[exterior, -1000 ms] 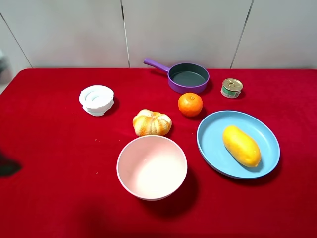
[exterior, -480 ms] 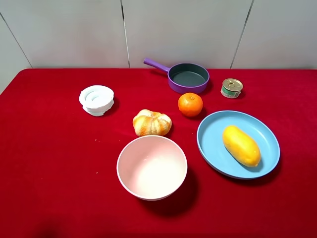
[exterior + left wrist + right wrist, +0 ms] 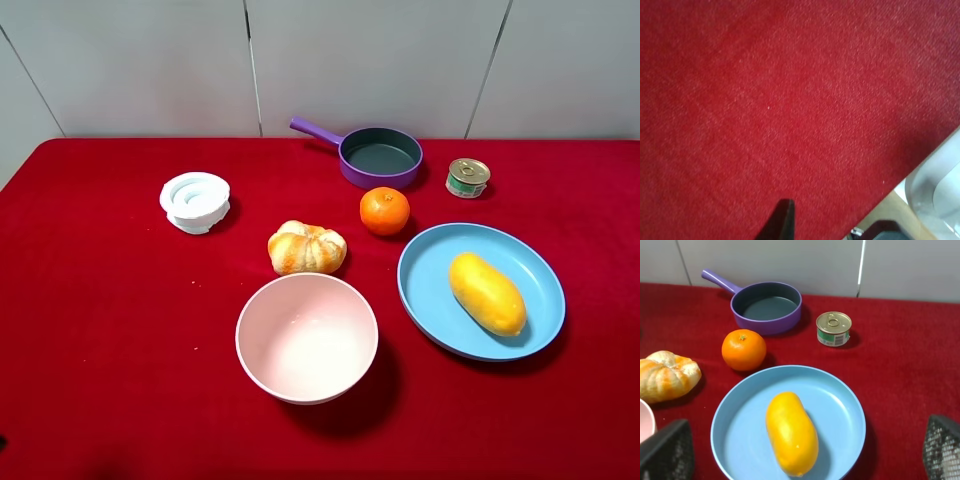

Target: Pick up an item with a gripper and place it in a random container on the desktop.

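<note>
Mango lies inside the light-blue plate at four o'clock from the tangerine, while my right gripper stands spread wide and empty, and my left gripper is likewise open over bare red cloth.

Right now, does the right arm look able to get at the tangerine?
Probably yes. The tangerine sits bare on the red cloth just beyond the blue plate, with nothing over it. The right gripper stands open, its fingers wide apart. The purple pan close behind leaves little room.
</note>
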Controlling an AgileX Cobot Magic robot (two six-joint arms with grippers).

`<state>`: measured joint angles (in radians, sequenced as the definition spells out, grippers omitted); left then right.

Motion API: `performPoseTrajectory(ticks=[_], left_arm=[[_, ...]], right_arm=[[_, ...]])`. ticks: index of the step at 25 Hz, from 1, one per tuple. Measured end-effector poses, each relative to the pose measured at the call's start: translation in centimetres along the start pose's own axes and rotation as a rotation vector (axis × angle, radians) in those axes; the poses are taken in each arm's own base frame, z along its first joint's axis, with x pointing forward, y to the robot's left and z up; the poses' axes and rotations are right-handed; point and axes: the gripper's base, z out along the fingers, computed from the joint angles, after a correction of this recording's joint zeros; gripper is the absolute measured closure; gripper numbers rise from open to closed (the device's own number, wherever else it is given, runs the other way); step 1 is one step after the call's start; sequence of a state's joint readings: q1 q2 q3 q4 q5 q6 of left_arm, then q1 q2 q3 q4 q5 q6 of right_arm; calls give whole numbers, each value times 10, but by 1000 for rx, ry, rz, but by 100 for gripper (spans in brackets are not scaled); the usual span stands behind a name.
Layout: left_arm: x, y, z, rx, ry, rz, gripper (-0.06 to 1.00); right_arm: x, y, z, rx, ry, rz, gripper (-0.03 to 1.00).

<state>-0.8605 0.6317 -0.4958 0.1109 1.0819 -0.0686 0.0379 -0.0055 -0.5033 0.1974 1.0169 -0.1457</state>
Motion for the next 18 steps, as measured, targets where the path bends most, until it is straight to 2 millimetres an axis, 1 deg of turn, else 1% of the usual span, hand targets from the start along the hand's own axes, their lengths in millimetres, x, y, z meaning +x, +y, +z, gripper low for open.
performPoseTrajectory(ticks=[7, 13, 18], left_arm=[[0, 0, 2, 0, -12, -7, 0], [6, 8, -3, -4, -61, -121, 0], [18, 11, -14, -35, -171, -208, 0]], right_arm=[[0, 0, 0, 0, 0, 0, 27], [0, 0, 0, 0, 0, 0, 27], [0, 0, 0, 0, 0, 0, 27]])
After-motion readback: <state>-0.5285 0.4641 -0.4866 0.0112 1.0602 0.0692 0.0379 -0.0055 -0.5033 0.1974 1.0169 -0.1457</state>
